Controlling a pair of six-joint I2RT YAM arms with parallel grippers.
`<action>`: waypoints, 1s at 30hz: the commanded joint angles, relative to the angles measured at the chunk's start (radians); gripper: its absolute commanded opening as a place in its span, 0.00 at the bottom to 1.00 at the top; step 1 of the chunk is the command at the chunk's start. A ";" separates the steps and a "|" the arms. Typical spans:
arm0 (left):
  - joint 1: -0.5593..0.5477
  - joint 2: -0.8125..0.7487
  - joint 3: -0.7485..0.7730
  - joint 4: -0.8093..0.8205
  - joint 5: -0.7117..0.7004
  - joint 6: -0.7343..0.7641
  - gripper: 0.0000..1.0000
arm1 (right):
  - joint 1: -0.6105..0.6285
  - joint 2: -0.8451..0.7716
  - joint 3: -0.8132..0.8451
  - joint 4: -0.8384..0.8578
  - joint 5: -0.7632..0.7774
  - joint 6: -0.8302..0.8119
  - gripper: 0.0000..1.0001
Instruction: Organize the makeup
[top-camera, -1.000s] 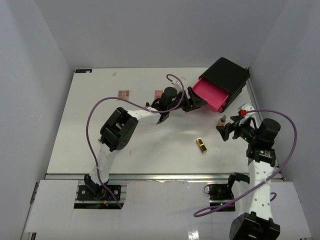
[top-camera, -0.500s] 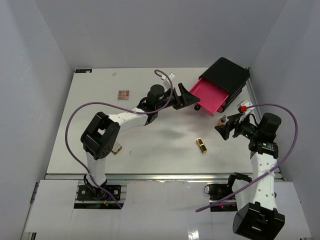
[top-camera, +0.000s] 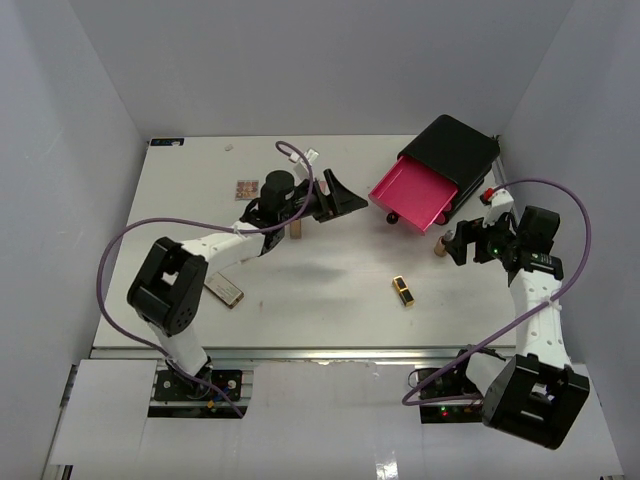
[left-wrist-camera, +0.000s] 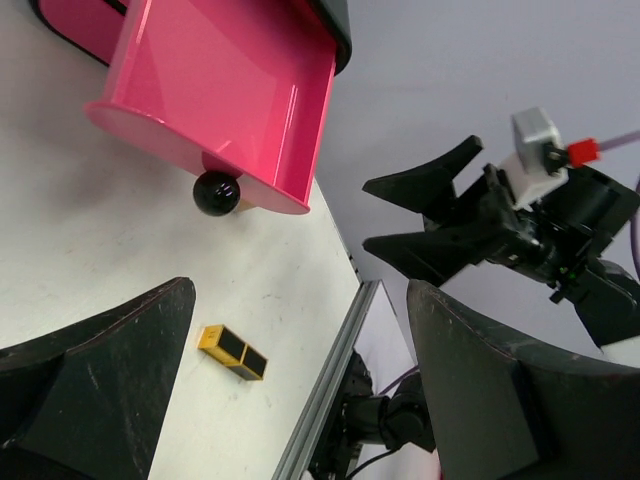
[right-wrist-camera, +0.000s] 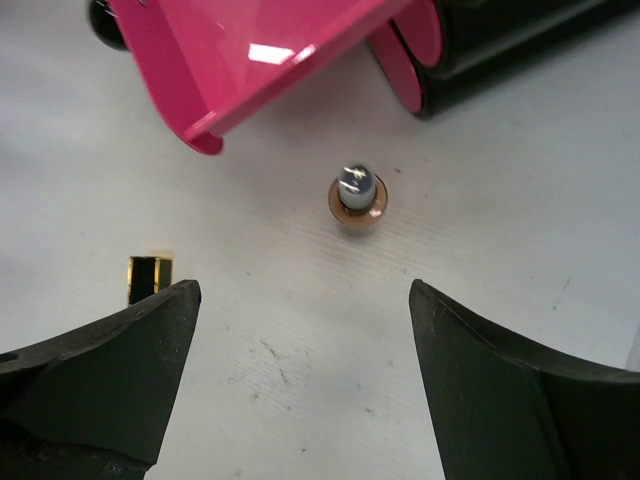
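Note:
A small tan bottle (top-camera: 440, 245) stands upright right of the open pink drawer (top-camera: 410, 190); it also shows in the right wrist view (right-wrist-camera: 357, 195). My right gripper (top-camera: 456, 246) is open and empty, just right of the bottle and apart from it (right-wrist-camera: 300, 380). A black-and-gold lipstick (top-camera: 404, 291) lies mid-table, also in the left wrist view (left-wrist-camera: 231, 352) and the right wrist view (right-wrist-camera: 150, 275). My left gripper (top-camera: 345, 193) is open and empty, left of the drawer (left-wrist-camera: 300, 400). A tan-pink palette (top-camera: 247, 189) lies at the back. A brown case (top-camera: 222, 290) lies at the left.
The black box (top-camera: 455, 150) sits at the back right corner with its pink drawer (left-wrist-camera: 220, 90) pulled out, black knob (left-wrist-camera: 216, 192) facing the table. A tan item (top-camera: 296, 229) pokes out under my left arm. The table's right edge rail (left-wrist-camera: 330, 390) runs close by.
My left arm has swung left, away from the drawer, which now stands further out. The brown case has come into view. My right gripper has moved a little lower beside the bottle.

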 joint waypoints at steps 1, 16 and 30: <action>0.068 -0.178 -0.049 -0.069 0.044 0.082 0.98 | 0.040 0.049 0.037 -0.033 0.203 0.044 0.90; 0.119 -0.748 -0.274 -0.371 -0.143 0.563 0.98 | 0.118 0.249 -0.012 0.161 0.253 0.180 0.93; 0.119 -0.852 -0.386 -0.366 -0.171 0.616 0.98 | 0.189 0.351 -0.058 0.346 0.318 0.222 0.85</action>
